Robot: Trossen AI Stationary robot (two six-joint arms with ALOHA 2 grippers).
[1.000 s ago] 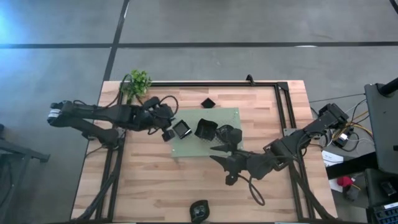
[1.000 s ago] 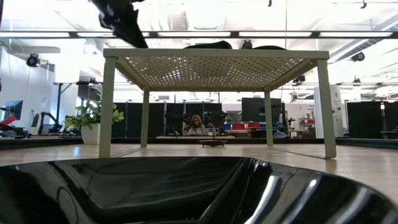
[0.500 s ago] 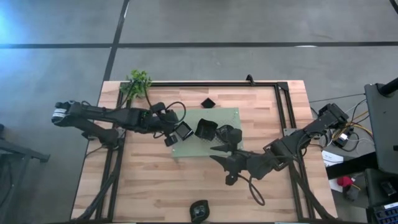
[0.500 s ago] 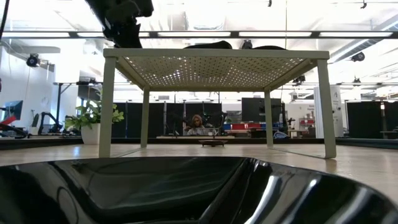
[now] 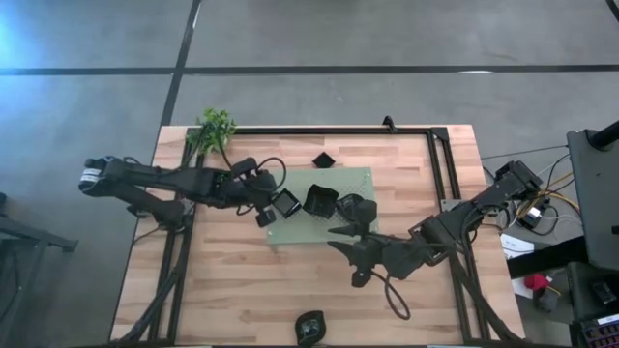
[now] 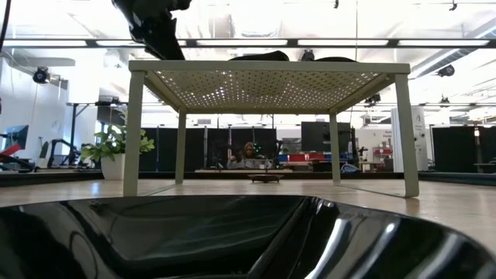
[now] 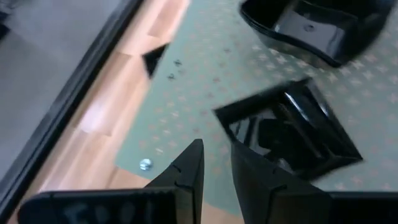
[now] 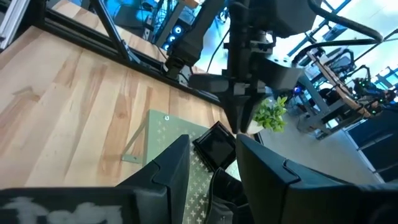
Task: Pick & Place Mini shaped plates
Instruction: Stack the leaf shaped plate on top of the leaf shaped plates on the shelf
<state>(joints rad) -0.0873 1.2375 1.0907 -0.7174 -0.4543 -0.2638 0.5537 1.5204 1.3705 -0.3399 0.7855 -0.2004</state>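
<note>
The left pincer [image 5: 275, 207] is reaching over the left edge of the light green perforated rack [image 5: 358, 182], which is standing in the middle of the wooden surface [image 5: 242, 290]. Its two dark fingers [image 7: 186, 174] are standing slightly apart and one of them is touching the rim of a square black mini plate [image 7: 292, 134]; whether they are really gripping this rim I cannot tell. The plate is sitting on the rack at its left side [image 5: 283, 202]. Just beside it a second black dish [image 5: 319, 200] is resting on the rack, and a rounded one [image 5: 352, 207] is lying next to that, partly under the right arm. One more small square plate [image 5: 323, 159] is staying alone on the wood behind the rack. The right pincer [image 5: 340, 239] is hovering at the near edge of the rack with its fingers [image 8: 168, 168] open and holding nothing. A small green leafy plant [image 5: 211, 129] is standing at the far left corner. In the low view a glossy black dish [image 6: 248, 240] is filling the foreground.
</note>
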